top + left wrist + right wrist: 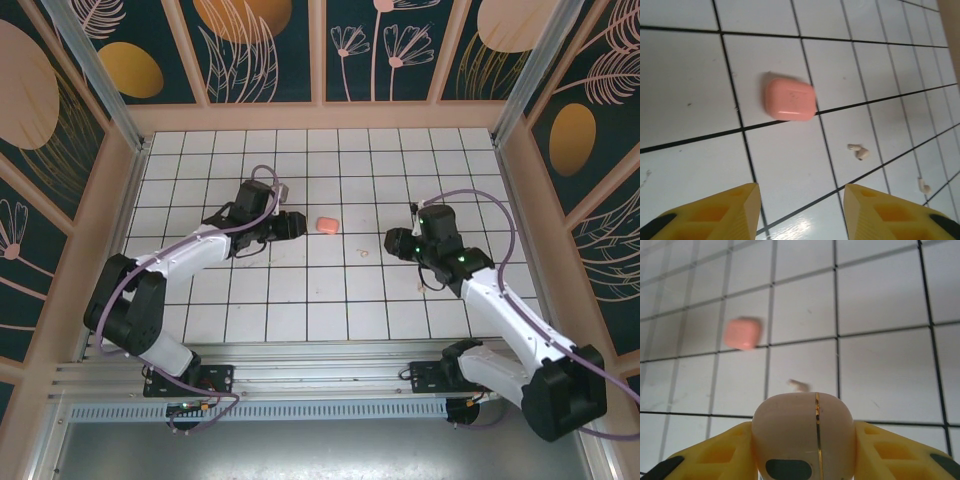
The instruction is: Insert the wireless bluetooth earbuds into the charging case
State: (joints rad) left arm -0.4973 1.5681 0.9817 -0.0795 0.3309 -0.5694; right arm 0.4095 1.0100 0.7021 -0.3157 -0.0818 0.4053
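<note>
The left tool (800, 200) is seen with its two yellow fingers held well apart and nothing gripped between them; only bare tile is seen in the gap. In the top view the left tool (292, 224) is stretched low over the white tiled surface (300, 300), pointing toward the middle. Just beyond its tips a rounded block is found, salmon-pink, lying flat across a dark grout line. The right tool (802, 445) is closed on the beige case (795, 422), rounded, with a thin gold seam and a dark oval hole low on its face; the object is pinched from both sides by the yellow fingers. In the top view the right tool (395, 243) is set opposite the left one, and the pink block lies between the two, nearer the left. Small pale buds (859, 151) are seen loose on the tiles, apart from the case, with a further one (924, 186) farther off. From the right wrist the pink block is seen blurred, and one of the buds (799, 385) lies between it and the held object.
</note>
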